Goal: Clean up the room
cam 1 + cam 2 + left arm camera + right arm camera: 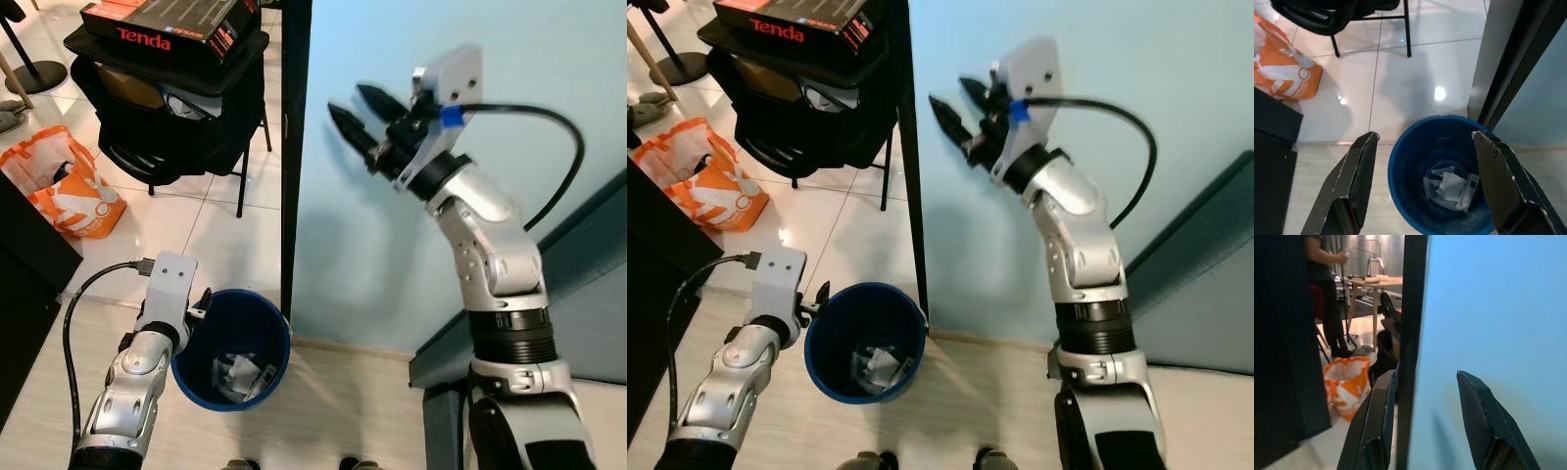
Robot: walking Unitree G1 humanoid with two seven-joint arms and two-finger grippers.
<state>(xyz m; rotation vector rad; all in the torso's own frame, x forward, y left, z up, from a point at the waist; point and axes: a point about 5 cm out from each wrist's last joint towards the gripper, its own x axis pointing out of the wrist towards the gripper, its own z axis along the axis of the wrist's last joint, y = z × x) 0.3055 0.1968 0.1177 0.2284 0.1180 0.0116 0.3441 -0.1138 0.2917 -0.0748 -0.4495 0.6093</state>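
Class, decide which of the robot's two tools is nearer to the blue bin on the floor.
Left. The left tool sits open at the blue bin's rim, above the paper scraps inside. The right tool is raised high, open, beside the pale blue wall.

Two silver jointed arms are seen, each ended by a claw of two long black fingers: left claw (1422, 183), right claw (355, 119). Behind each claw a white plate and black cable are fitted; blue tape marks the right cable.

A bin (235, 343) is sitting on the floor (323, 411) beside a dark post (294, 147), holding what looks like crumpled paper (1449, 188). A chair (186, 108) carrying a box (171, 24) is standing behind it, a bag (64, 186) lying to its left.
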